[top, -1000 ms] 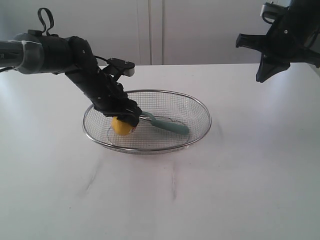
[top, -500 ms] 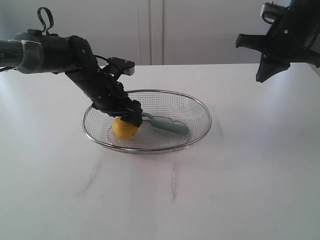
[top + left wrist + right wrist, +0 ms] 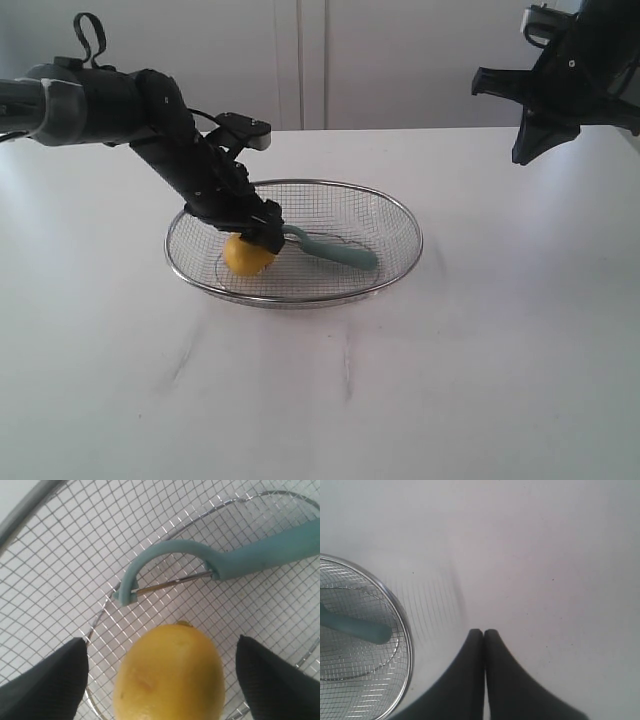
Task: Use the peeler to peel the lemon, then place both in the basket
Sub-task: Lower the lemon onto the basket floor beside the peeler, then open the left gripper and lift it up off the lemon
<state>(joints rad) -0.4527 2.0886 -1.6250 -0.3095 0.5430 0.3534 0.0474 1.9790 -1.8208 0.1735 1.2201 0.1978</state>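
Observation:
The yellow lemon (image 3: 247,256) (image 3: 170,675) lies inside the wire basket (image 3: 400,222) (image 3: 50,540), on its left side. Right beside it rests the teal peeler (image 3: 340,251) (image 3: 235,560), its blade head toward the lemon. My left gripper (image 3: 262,234) (image 3: 162,677) hangs open just above the lemon, a clear gap showing between the fruit and each finger. My right gripper (image 3: 484,632) is shut and empty, held high over the bare table to the basket's right; in the exterior view its arm (image 3: 560,80) sits at the upper right. The peeler handle (image 3: 357,628) shows in the right wrist view.
The basket rim (image 3: 405,630) stands on a white table (image 3: 450,380). Pale cabinet doors (image 3: 310,60) close off the back.
The left gripper has let go of the lemon, which now rests on the mesh, and has opened wider. The right arm has stayed put.

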